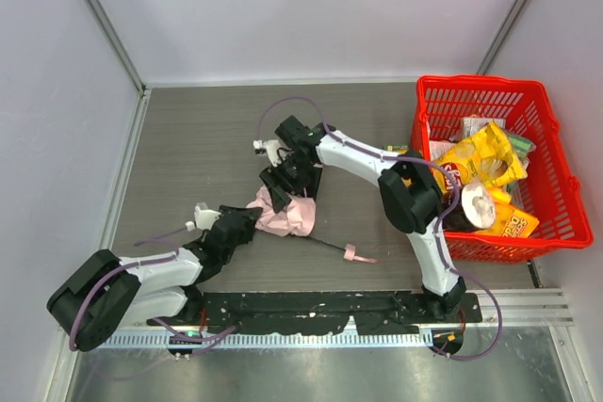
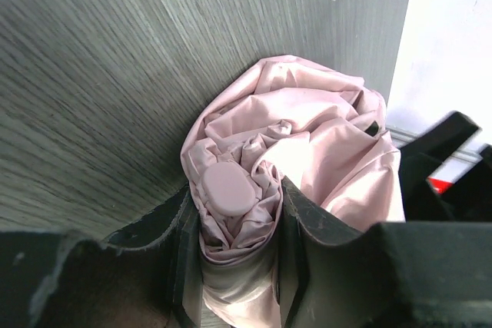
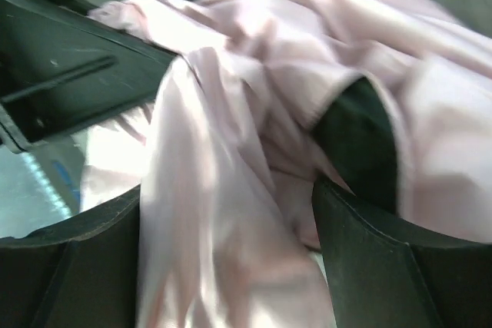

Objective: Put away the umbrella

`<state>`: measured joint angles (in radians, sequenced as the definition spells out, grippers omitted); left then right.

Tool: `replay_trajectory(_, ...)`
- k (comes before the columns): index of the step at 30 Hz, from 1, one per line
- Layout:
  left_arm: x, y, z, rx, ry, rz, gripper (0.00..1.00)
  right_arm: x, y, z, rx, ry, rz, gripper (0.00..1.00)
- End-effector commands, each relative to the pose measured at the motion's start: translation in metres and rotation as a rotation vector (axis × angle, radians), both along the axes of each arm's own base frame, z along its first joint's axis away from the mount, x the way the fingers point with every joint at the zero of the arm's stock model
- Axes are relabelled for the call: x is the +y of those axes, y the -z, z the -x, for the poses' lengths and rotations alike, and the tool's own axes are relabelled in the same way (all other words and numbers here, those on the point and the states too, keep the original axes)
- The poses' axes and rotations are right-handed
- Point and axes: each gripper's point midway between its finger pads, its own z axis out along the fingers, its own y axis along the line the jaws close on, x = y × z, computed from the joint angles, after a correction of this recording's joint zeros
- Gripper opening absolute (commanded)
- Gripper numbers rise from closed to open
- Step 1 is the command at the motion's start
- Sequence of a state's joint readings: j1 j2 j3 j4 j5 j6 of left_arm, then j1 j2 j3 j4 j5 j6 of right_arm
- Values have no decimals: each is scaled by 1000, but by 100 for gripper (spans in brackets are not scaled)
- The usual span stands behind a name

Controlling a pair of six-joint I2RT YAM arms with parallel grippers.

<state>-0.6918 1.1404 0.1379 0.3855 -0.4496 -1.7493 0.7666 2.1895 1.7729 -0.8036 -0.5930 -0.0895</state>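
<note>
The pale pink umbrella [image 1: 287,217] lies crumpled in the middle of the table. A thin dark rod runs from it to a small pink end piece [image 1: 356,255]. My left gripper [image 1: 250,223] comes in from the left and is shut on one bunched end of the umbrella [image 2: 307,136]. In the left wrist view its jaws [image 2: 234,197] pinch the fabric just behind a pink oval cap [image 2: 227,187]. My right gripper [image 1: 283,185] reaches down from behind. Its jaws [image 3: 231,220] stand wide apart, with loose umbrella fabric [image 3: 254,113] draped between them.
A red plastic basket [image 1: 480,82] full of snack packs stands at the right edge of the table. White walls close in the table at the back and on both sides. The right arm [image 1: 405,190] arches between the basket and the umbrella.
</note>
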Motion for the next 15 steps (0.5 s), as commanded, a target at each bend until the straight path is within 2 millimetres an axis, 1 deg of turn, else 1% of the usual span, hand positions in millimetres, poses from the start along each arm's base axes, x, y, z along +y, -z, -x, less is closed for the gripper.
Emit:
replay_trajectory(1,34,44,25,142,-27,-189,0,-28,-50,-27,-339,75,126,78)
replay_trajectory(2,33,45,25,144,-27,-181,0,-24,-54,-19,-354,68,126,79)
replay_trajectory(3,31,45,25,147,-21,-176,0,-27,-64,-19,-401,106,117,79)
replay_trajectory(4,30,46,26,158,-19,-172,0,-22,-67,-13,-437,107,111,79)
replay_trajectory(5,29,47,26,167,-17,-168,0,-27,-76,-17,-532,150,92,80)
replay_trajectory(6,27,47,27,178,-13,-160,0,-29,-63,0,-558,122,114,81)
replay_trajectory(7,26,49,28,195,-14,-159,0,-26,-89,-12,-694,177,53,84)
replay_trajectory(8,25,49,29,208,-11,-162,0,-29,-77,1,-723,139,61,84)
replay_trajectory(9,24,49,30,222,-5,-165,0,-26,-101,-4,-824,179,-2,84)
replay_trajectory(10,25,51,33,251,-11,-166,0,-29,-92,12,-870,111,8,86)
replay_trajectory(11,24,51,35,273,-11,-166,0,-26,-121,7,-968,167,-63,87)
replay_trajectory(12,24,52,37,287,-5,-173,0,-27,-125,19,-1006,140,-97,88)
replay_trajectory(13,22,51,37,290,-1,-163,0,-19,-138,24,-1033,133,-177,88)
replay_trajectory(14,24,54,41,317,-1,-168,0,-16,-135,40,-1027,65,-240,89)
replay_trajectory(15,23,55,43,334,-3,-163,0,-7,-143,44,-1055,50,-324,91)
